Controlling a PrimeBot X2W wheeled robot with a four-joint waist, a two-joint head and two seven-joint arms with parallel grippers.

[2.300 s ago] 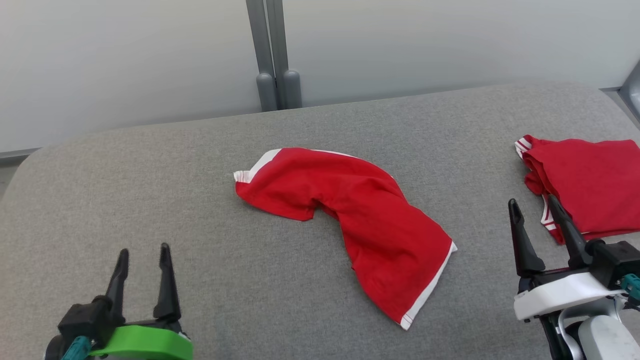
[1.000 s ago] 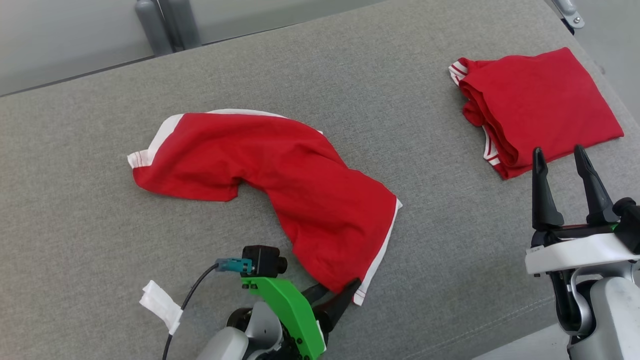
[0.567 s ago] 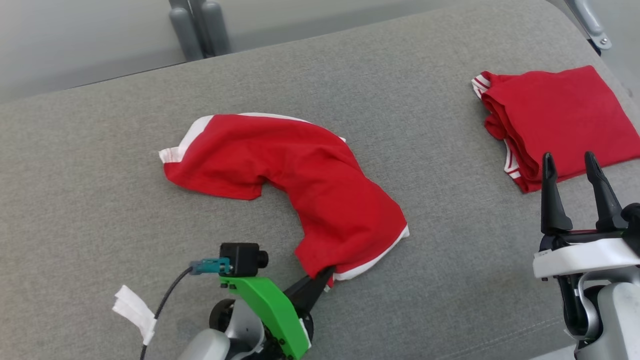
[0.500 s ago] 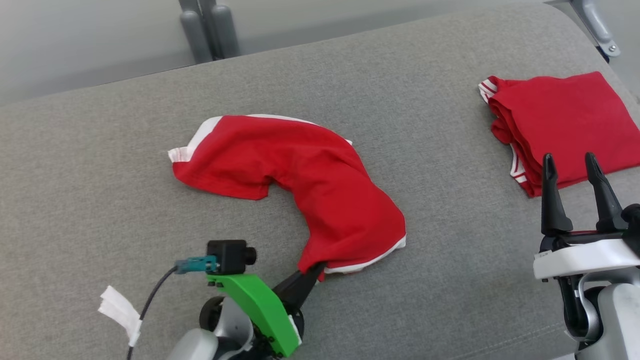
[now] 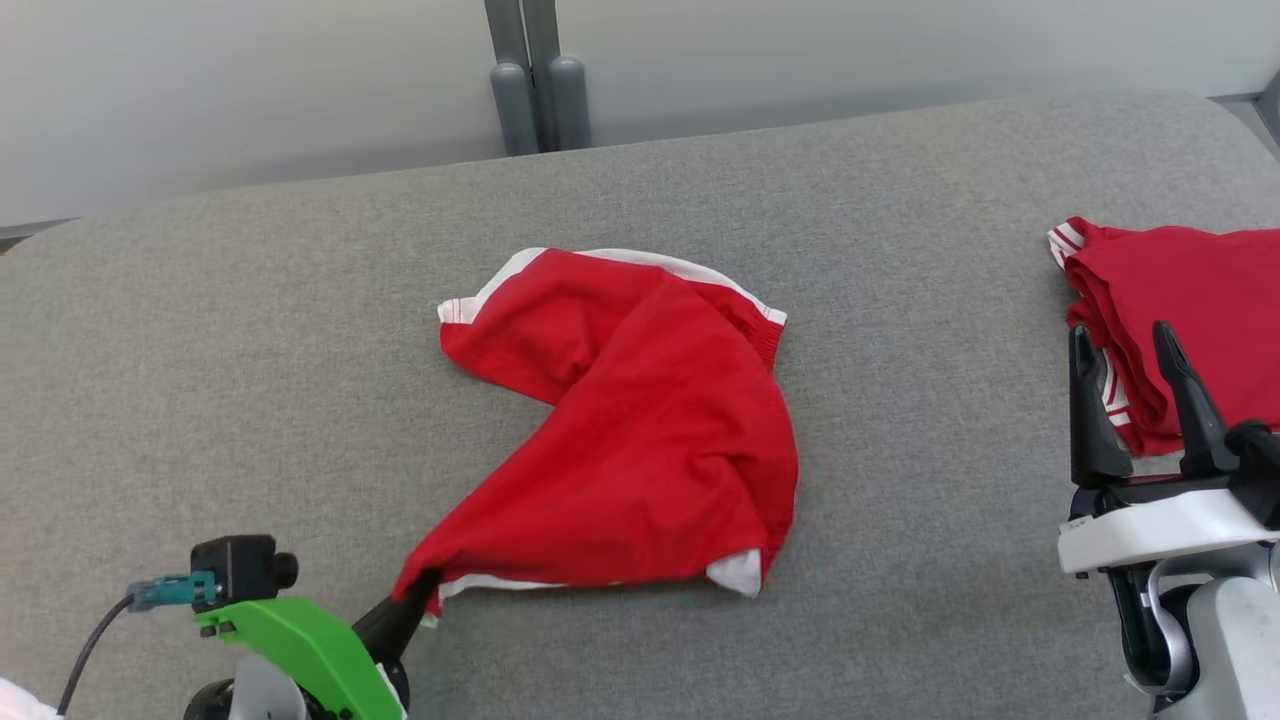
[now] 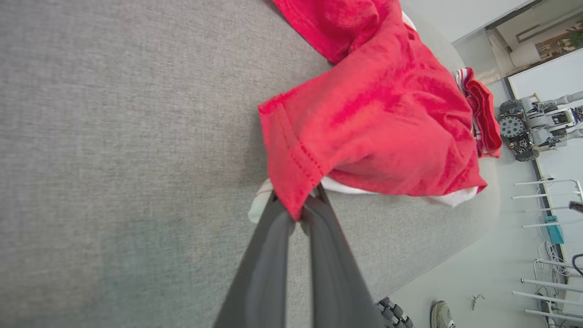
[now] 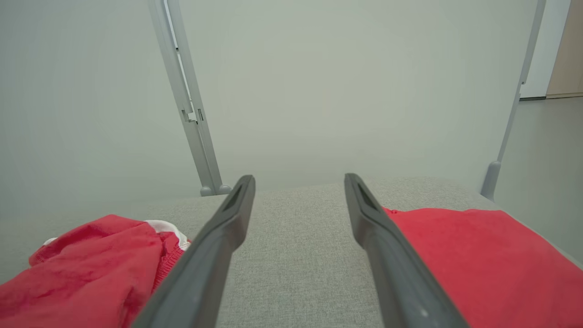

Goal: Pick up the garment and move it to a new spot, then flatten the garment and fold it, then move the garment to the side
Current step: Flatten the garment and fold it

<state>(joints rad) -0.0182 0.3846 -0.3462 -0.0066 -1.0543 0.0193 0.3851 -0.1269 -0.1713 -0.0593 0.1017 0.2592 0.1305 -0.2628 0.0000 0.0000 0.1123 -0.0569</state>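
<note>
Clamping garment corner, left jaws

**Occlusions and crops**

Fingertips of the left gripper are buried under the corner of the crumpled red cloth garment with white trim. In the left wrist view the hem covers the pinch point. The green plastic wrist bracket is cut by the bottom edge. The folded red garment with white stripes runs off the right edge. The wheeled grey machinery is too small to identify. The pale shoe is cropped at the bottom edge.
</note>
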